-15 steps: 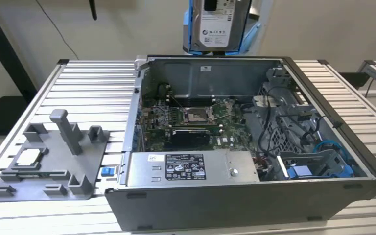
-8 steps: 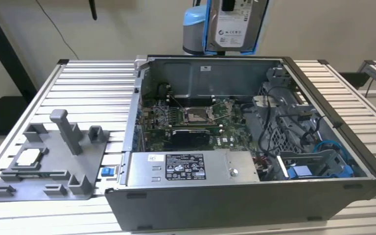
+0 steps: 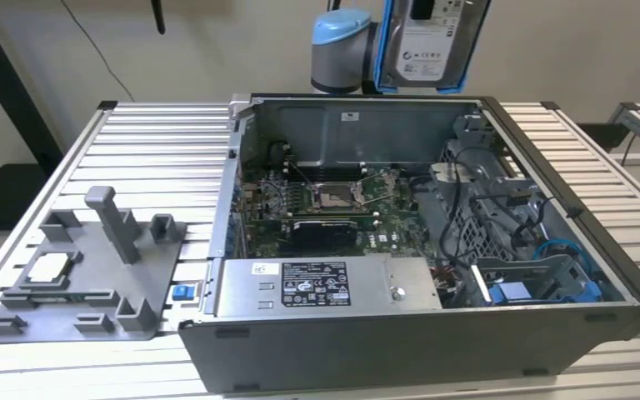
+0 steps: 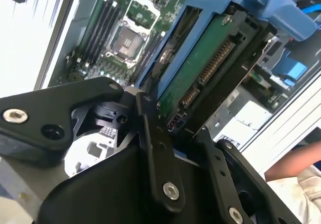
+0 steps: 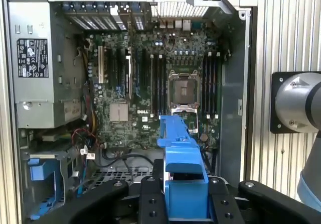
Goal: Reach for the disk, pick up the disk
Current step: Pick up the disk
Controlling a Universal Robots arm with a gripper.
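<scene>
Disk (image 3: 432, 42) clamped in the pincer (image 5: 184, 196) — high above the open computer case (image 3: 542, 325), motherboard (image 3: 326, 204) inside.

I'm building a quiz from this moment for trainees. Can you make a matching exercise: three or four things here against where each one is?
Things:
1. disk
2. computer case
3. grey holder tray
4. power supply box

Places:
A. on the table, at the exterior view's left
B. held in the gripper, above the case
C. inside the case, along its near wall
D. open on the table, its circuit board showing

Pairs: 1-B, 2-D, 3-A, 4-C
</scene>
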